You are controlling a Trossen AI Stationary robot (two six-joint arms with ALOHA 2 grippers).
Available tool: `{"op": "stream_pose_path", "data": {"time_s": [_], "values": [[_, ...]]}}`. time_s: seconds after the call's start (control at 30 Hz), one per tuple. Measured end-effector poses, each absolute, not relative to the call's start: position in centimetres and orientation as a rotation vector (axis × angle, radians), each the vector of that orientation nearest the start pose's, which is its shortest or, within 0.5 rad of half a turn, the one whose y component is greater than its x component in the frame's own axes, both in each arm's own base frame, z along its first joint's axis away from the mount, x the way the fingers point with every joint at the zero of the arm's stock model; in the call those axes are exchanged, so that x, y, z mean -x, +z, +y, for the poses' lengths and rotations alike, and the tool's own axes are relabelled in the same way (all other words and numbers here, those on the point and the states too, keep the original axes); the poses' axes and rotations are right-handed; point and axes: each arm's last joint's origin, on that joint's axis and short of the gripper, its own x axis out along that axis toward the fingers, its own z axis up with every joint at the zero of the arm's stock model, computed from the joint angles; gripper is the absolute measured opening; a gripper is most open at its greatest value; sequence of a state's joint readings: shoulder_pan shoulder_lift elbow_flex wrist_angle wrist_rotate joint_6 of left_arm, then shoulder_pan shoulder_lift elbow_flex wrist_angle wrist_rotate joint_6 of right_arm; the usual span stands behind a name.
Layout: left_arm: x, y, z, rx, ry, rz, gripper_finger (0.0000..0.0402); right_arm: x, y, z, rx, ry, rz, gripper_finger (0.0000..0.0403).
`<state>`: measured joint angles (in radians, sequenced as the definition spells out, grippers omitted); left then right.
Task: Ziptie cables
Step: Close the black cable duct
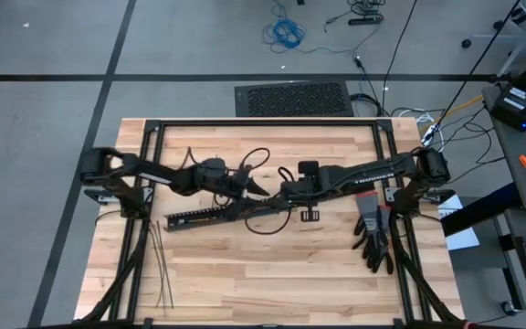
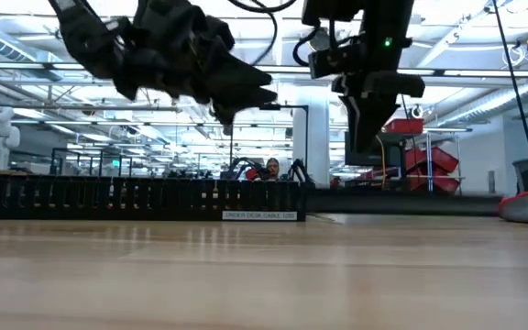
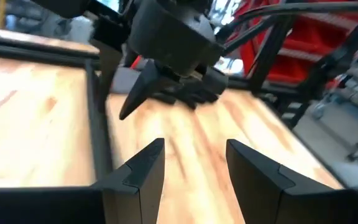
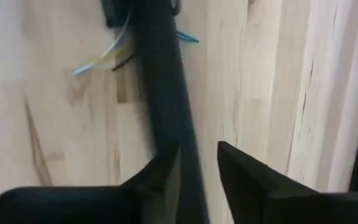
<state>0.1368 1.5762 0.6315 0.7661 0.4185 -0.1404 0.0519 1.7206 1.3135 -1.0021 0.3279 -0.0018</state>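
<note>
The left pincer (image 1: 261, 190) hovers above the middle of the worktop (image 1: 272, 274), well clear of the surface, and its fingers (image 3: 143, 167) stand apart with nothing between them. The right pincer (image 1: 281, 194) is just beside it, pointing toward it from the right edge side. Its fingers (image 4: 247, 171) also stand apart with a long dark bar between them; whether one finger touches that bar cannot be told. In the low view both pincers hang above the surface, side by side.

The black slotted duct (image 1: 210, 216) lies flat just below the two pincers, running from the centre toward the left edge, slightly tilted. The cables (image 4: 107, 56) show as thin blue, white and yellowish strands on the wood near the far end of the dark bar in the right wrist view. Their position relative to the duct cannot be told.

The zipties (image 1: 161, 265) lie near the front left corner, roughly parallel, well apart from both pincers. A pair of dark gloves (image 1: 373, 233) rests near the right edge.
</note>
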Motion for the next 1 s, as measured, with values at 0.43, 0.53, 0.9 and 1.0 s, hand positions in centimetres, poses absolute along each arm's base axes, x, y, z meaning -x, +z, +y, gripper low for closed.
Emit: {"op": "stream_pose_path", "data": {"time_s": [0.43,0.53,0.9,1.0], "values": [[-28.1,21.9,0.8,0.090,-0.105,0.252,0.0168,-30.7,19.8,-1.4,0.282,-0.346,1.478,0.0043],[-28.2,21.3,0.6,0.084,-0.060,0.292,0.0168,-30.8,19.7,-1.4,0.276,-0.301,1.476,0.0050],[-29.1,18.4,-0.1,0.079,-0.032,0.419,0.0168,-31.7,19.6,-3.6,0.197,-0.006,1.392,0.0188],[-29.3,17.8,-0.1,0.081,-0.030,0.437,0.0168,-31.9,19.6,-5.1,0.185,-0.020,1.366,0.0223]]}}
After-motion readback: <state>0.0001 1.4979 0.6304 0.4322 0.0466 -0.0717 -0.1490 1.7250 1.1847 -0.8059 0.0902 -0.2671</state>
